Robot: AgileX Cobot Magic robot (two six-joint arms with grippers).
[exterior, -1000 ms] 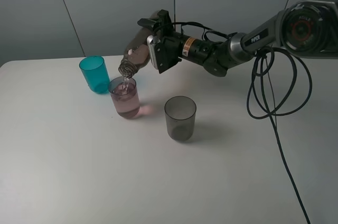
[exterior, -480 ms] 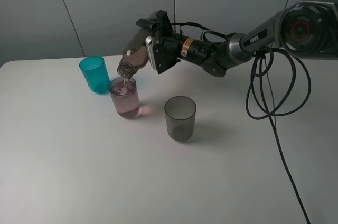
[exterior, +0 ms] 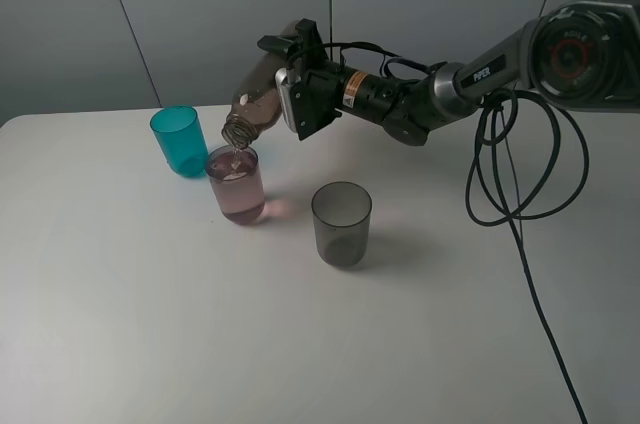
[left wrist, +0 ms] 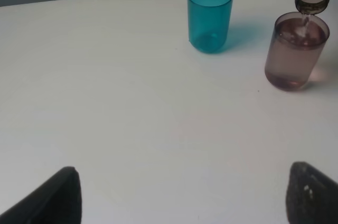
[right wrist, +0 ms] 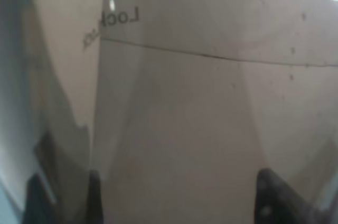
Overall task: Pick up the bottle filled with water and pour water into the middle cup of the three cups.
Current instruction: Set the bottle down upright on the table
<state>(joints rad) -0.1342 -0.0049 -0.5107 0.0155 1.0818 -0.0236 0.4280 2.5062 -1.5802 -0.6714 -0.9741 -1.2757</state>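
Hardly anything has shifted over the last second: the right end effector (exterior: 288, 79) stays pinched on the brown-grey bottle (exterior: 256, 104), which is tilted neck-down just above the pale pink cup (exterior: 237, 186), a thin stream falling in. Just beside that cup stands the teal cup (exterior: 180, 141); the smoky grey cup (exterior: 341, 224) sits apart. The left end effector (left wrist: 185, 203) hangs spread over the counter (exterior: 150, 324).

- Right arm (exterior: 450, 84) reaches from the upper right of the exterior frame to upper centre, forearm near level.
- Right pincer (exterior: 283, 84) clamped round the bottle (exterior: 258, 109).
- Left pincer (left wrist: 182, 197): dark fingertips (left wrist: 63, 197) in the lower corners, spread wide.
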